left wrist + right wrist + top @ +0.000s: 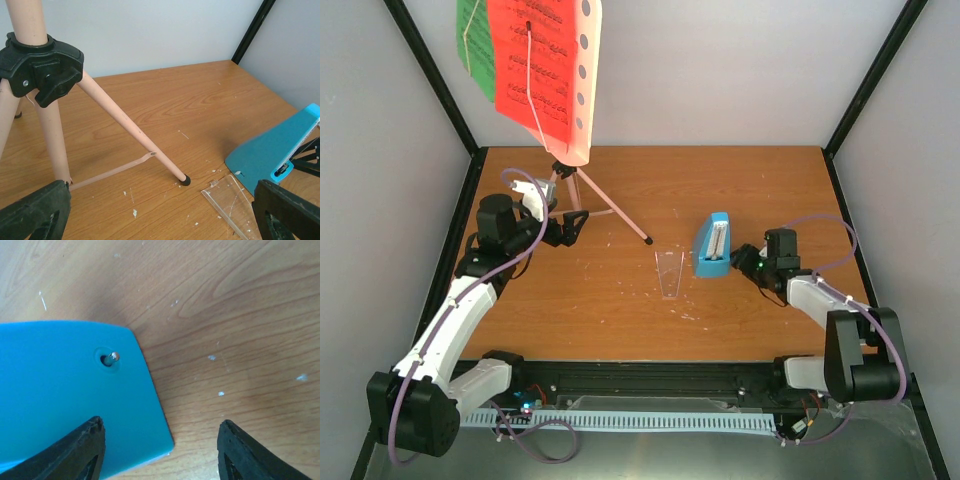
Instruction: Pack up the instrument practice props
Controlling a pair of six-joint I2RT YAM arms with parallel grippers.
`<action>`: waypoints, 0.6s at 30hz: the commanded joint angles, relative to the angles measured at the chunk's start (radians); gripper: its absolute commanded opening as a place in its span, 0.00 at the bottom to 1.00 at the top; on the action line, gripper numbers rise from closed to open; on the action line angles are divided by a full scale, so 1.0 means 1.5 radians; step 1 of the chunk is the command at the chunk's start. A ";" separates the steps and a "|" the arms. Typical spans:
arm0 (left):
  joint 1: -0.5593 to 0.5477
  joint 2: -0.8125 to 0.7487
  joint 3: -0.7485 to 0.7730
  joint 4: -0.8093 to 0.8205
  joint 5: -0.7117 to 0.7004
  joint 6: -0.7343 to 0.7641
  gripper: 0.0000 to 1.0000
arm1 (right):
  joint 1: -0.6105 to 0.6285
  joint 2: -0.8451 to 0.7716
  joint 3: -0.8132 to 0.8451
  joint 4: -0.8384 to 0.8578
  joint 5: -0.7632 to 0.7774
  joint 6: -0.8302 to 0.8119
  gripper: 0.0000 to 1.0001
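Pink tripod music stand (584, 80) with hole-punched desk stands at the rear left of the wooden table (600, 310), bearing a red sheet-music page (530, 60) and a green sheet-music page (470, 35). Left gripper (568, 228), fingers spread wide, sits beside the tripod legs. Small blue pyramid metronome (712, 245) sits right of centre, with the clear plastic cover (668, 272) flat just beside it. Right gripper (160, 440), fingers apart, straddles the metronome's corner.

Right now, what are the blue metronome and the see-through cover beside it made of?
Blue metronome: probably plastic, smooth and matte; the colour is even and a neat hole is moulded into its side. Clear cover: likely hard clear plastic, glossy; the table grain shows through it and its edges catch the light. Glass can't be ruled out.
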 commanded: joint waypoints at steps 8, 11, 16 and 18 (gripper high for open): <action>-0.007 0.005 0.016 -0.007 0.005 -0.009 0.99 | 0.115 0.045 -0.019 0.110 -0.022 0.007 0.54; -0.007 0.004 0.016 -0.008 0.005 -0.009 0.99 | 0.165 0.061 -0.015 0.137 -0.004 0.019 0.54; -0.006 0.003 0.015 -0.007 0.004 -0.008 0.99 | 0.198 0.053 -0.006 0.139 0.035 0.019 0.55; -0.006 0.001 0.015 -0.007 0.002 -0.008 1.00 | 0.198 0.030 -0.009 0.131 0.050 0.012 0.57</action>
